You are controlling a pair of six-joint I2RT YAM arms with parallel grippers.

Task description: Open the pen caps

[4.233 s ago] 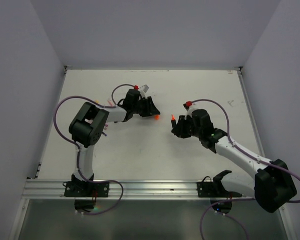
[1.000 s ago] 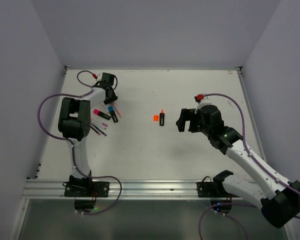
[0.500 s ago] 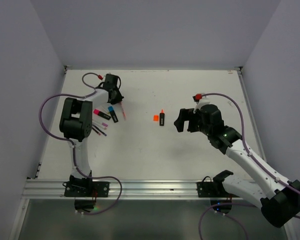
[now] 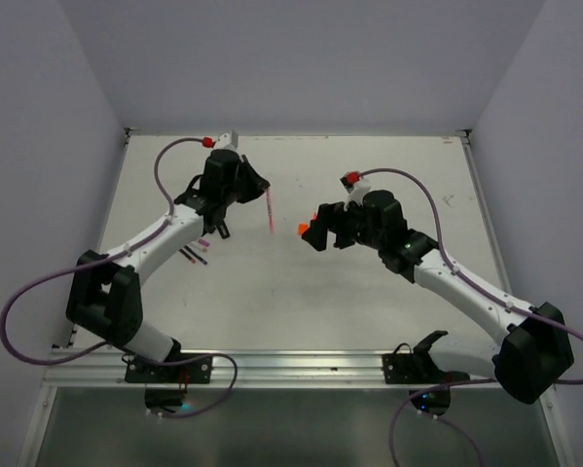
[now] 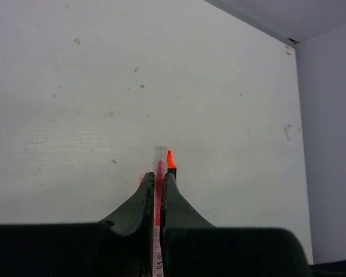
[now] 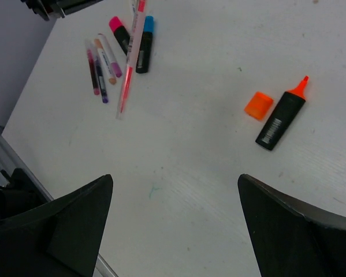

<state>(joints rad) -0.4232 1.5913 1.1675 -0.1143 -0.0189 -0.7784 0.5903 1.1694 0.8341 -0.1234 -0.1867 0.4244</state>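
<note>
My left gripper (image 4: pixel 260 189) is shut on a thin pink pen (image 4: pixel 269 210), held above the table left of centre. In the left wrist view the pen (image 5: pixel 158 173) runs between the closed fingers (image 5: pixel 140 199), its clear end sticking out past them. An orange pen cap (image 6: pixel 259 105) lies off its black highlighter (image 6: pixel 281 119), whose orange tip is bare. My right gripper (image 6: pixel 175 190) hovers open above the table near them, nothing between its fingers. The overhead view shows the orange cap (image 4: pixel 302 230) beside the right gripper (image 4: pixel 322 233), which hides the highlighter body.
Pink-capped (image 6: pixel 119 32) and blue-capped (image 6: pixel 145 43) highlighters lie capped at the left with several thin pens (image 6: pixel 100 69). The white table (image 4: pixel 369 321) is walled on three sides, with a metal rail (image 4: pixel 272 365) along the near edge.
The left gripper shut on the pink pen, lifted it from the group and swung right toward the centre. The right gripper moved left, over the highlighter.
</note>
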